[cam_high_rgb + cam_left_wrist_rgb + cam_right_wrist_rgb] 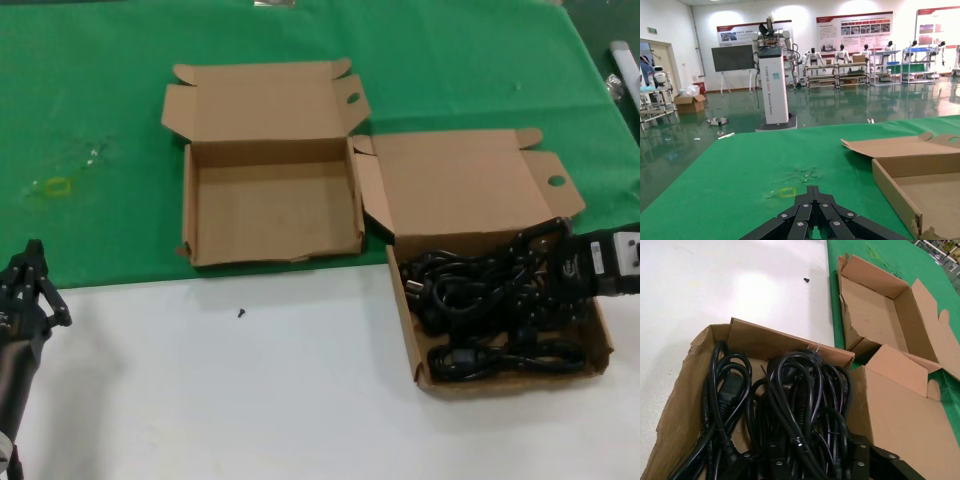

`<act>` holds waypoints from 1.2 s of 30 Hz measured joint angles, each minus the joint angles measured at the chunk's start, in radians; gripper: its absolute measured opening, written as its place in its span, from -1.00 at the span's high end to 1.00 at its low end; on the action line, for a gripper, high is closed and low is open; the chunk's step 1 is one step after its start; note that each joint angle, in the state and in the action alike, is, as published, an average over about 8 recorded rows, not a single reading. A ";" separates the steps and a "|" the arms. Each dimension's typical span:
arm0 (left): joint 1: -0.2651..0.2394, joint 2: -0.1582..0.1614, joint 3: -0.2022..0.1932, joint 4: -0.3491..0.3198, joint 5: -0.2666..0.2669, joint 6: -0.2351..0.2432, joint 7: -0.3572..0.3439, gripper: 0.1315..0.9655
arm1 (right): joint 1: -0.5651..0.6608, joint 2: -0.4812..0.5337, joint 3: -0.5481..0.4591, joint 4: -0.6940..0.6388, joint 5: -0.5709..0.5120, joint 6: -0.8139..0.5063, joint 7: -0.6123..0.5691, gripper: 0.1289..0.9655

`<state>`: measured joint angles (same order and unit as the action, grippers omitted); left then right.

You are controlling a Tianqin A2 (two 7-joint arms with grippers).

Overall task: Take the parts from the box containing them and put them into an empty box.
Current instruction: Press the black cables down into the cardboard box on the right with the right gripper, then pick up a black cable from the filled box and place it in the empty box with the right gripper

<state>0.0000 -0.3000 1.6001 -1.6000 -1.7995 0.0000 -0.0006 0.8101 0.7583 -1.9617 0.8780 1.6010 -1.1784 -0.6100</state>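
The parts are black power cords (490, 300) piled in the brown box (408, 320) at the front right. They also show in the right wrist view (790, 405), filling that box (685, 400). My right gripper (542, 268) reaches in from the right and is down among the cords, its jaws spread with several loops between them (815, 457); its fingertips are hidden by the cords. The empty box (270, 258) stands open to the left on the green cloth, also in the right wrist view (875, 315). My left gripper (33, 258) is shut and parked at the front left (813, 191).
Both lids stand open toward the back. A small black screw (241, 312) lies on the white table in front of the empty box. A yellow scrap (55, 186) lies on the green cloth (100, 80) at the far left.
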 joint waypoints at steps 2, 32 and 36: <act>0.000 0.000 0.000 0.000 0.000 0.000 0.000 0.97 | 0.000 0.001 0.000 0.000 0.001 -0.004 0.004 0.14; 0.000 0.000 0.000 0.000 0.000 0.000 0.000 0.97 | 0.064 0.024 0.015 0.085 0.020 -0.065 0.157 0.77; 0.000 0.000 0.000 0.000 0.000 0.000 0.000 0.97 | 0.092 0.000 0.010 0.081 0.016 -0.057 0.159 0.77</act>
<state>0.0000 -0.3000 1.6000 -1.6000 -1.7997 0.0000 -0.0004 0.9019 0.7578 -1.9513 0.9592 1.6169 -1.2351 -0.4507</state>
